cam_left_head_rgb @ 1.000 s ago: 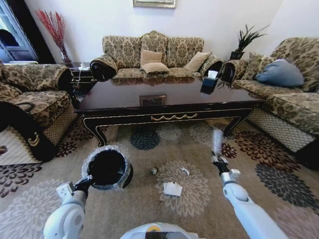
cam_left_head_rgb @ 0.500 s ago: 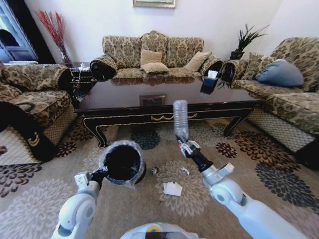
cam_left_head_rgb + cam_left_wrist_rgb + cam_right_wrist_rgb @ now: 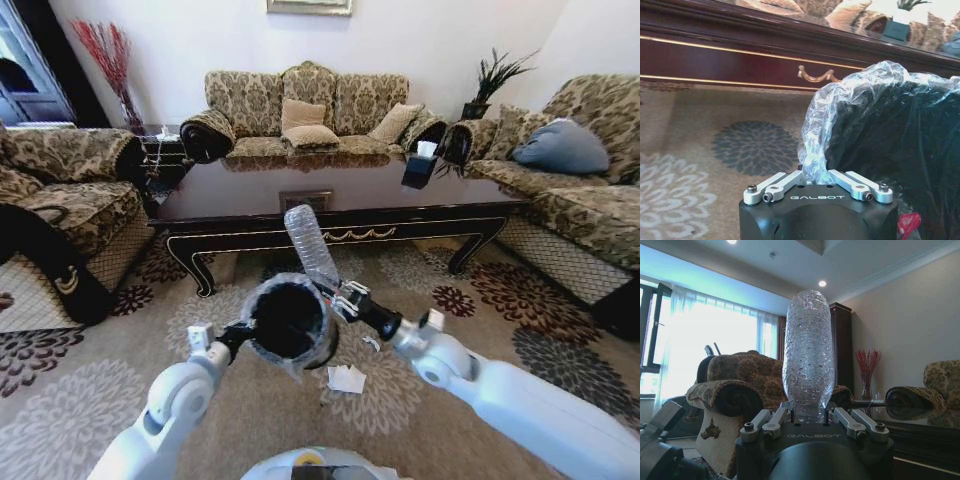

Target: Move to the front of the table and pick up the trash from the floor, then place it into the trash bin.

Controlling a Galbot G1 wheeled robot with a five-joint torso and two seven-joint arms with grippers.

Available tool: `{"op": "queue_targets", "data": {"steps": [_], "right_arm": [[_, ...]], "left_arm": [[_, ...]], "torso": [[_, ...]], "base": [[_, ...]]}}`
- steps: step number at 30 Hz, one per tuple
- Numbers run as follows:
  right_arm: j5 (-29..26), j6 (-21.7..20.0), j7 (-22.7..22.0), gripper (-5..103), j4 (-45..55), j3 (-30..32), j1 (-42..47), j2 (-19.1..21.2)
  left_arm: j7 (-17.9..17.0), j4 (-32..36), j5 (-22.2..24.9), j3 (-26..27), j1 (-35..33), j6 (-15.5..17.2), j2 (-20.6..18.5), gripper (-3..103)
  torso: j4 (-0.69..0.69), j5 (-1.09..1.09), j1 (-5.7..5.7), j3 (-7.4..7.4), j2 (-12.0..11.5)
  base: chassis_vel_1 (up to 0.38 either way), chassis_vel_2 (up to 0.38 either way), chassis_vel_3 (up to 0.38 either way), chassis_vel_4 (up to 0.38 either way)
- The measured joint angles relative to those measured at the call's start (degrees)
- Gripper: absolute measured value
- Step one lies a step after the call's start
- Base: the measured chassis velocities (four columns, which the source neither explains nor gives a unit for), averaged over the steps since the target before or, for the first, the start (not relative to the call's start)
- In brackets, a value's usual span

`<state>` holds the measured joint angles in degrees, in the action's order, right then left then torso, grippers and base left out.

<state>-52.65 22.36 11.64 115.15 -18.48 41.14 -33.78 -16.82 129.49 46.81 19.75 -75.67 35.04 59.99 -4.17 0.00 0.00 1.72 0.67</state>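
My left gripper (image 3: 242, 333) is shut on the rim of the black trash bin (image 3: 290, 322) and holds it off the floor, its mouth turned up toward the head camera. In the left wrist view the fingers (image 3: 786, 181) pinch the crinkly clear liner of the trash bin (image 3: 890, 140). My right gripper (image 3: 343, 298) is shut on a clear plastic bottle (image 3: 311, 246), a piece of trash. The bottle leans just past the bin's far rim, and it stands up from the right gripper (image 3: 810, 419) as a ribbed bottle (image 3: 809, 355). A white napkin (image 3: 347, 379) and a small wrapper (image 3: 372, 343) lie on the carpet. The table (image 3: 330, 190) stands beyond.
Patterned sofas (image 3: 305, 110) ring the table on three sides. A black tissue box (image 3: 420, 168) sits on the tabletop at the right. The table's gold-trimmed apron (image 3: 740, 55) is close behind the bin. Flowered carpet (image 3: 90, 400) lies open to the left and right of the arms.
Both arms have swung in toward the middle. The bin has risen and moved right. The bottle has moved left and now leans beside the bin's rim.
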Motion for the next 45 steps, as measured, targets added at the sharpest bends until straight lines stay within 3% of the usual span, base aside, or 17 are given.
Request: {"op": "queue_targets", "data": {"steps": [10, 15, 19, 20, 23, 24, 27, 32, 36, 41, 45], "right_arm": [[3.0, 1.0, 0.3, 24, -4.0, -2.2, -1.2, -3.2], [5.0, 1.1, 0.1, 37, -3.8, -2.1, 0.1, -2.5], [5.6, 1.1, 0.1, 54, -2.7, -0.9, 1.9, -1.8], [5.9, 1.0, 0.1, 59, -2.2, -0.1, 3.2, -1.4], [6.9, 1.0, 0.6, 59, -1.4, 2.1, 6.4, -0.6], [7.4, 1.0, 1.2, 70, -1.0, 3.4, 8.3, -0.1], [9.1, 1.3, 3.2, 86, 0.2, 7.5, 13.4, 1.3], [10.4, 1.8, 4.1, 99, 1.6, 13.8, 19.5, 2.4], [8.7, 1.0, 4.0, 100, 2.1, 20.1, 23.9, 2.5], [7.0, -1.3, 1.4, 100, 1.1, 27.4, 28.4, 1.3], [8.0, -7.3, -5.6, 100, -0.8, 32.7, 31.9, -0.6]], "left_arm": [[0.8, -0.8, 1.0, 0.0, 1.0, -0.2, 0.2, 2], [0.5, -1.4, 0.8, 0.8, 1.3, -0.3, 0.2, 2], [0.4, -1.4, 0.5, 1.2, 0.8, -0.2, 0.1, 2], [0.4, -1.4, 0.4, 1.4, 0.7, -0.1, 0.0, 2], [0.4, -1.4, 0.3, 1.9, 0.6, -0.1, 0.0, 2], [0.4, -1.3, 0.3, 2.0, 0.5, 0.0, 0.0, 2], [0.4, -1.2, 0.3, 2.2, 0.4, 0.0, 0.0, 2], [0.5, -1.2, -0.4, 2.7, -0.4, 0.0, 0.6, 2], [0.5, -0.7, -0.5, 5.6, -1.7, 0.2, 1.6, 2], [-3.5, -0.4, 1.9, 11.4, -4.2, 1.9, 2.8, 2], [-7.4, -0.7, 4.9, 18.7, -6.1, 3.1, 3.6, 2]], "torso": [[0.00, -0.01, 0.00, -0.01, 0.0], [-0.01, 0.00, 0.00, -0.01, 0.0], [0.01, -0.01, 0.00, -0.01, 0.0], [0.01, 0.00, 0.00, -0.01, 0.0], [0.00, 0.00, 0.00, -0.02, 0.0], [-0.01, 0.00, 0.00, -0.01, 0.0], [-0.01, 0.00, 0.00, -0.02, 0.0], [-0.01, 0.00, 0.00, -0.01, 0.0], [-0.01, 0.00, 0.00, -0.02, 0.0], [0.00, 0.00, 0.00, -0.02, 0.0], [0.01, 0.00, 0.00, -0.02, 0.0]], "base": [[0.000, 0.000, 0.000, 0.000], [0.000, 0.000, 0.000, 0.000], [0.000, 0.000, 0.000, 0.000], [0.000, 0.000, 0.000, 0.000], [0.000, 0.000, 0.000, 0.000], [0.000, 0.000, 0.000, 0.000], [0.000, 0.000, 0.000, 0.000], [0.000, 0.000, 0.000, 0.000], [0.000, 0.000, 0.000, 0.000], [0.000, 0.000, 0.000, 0.000], [0.000, 0.000, 0.000, 0.000]]}}
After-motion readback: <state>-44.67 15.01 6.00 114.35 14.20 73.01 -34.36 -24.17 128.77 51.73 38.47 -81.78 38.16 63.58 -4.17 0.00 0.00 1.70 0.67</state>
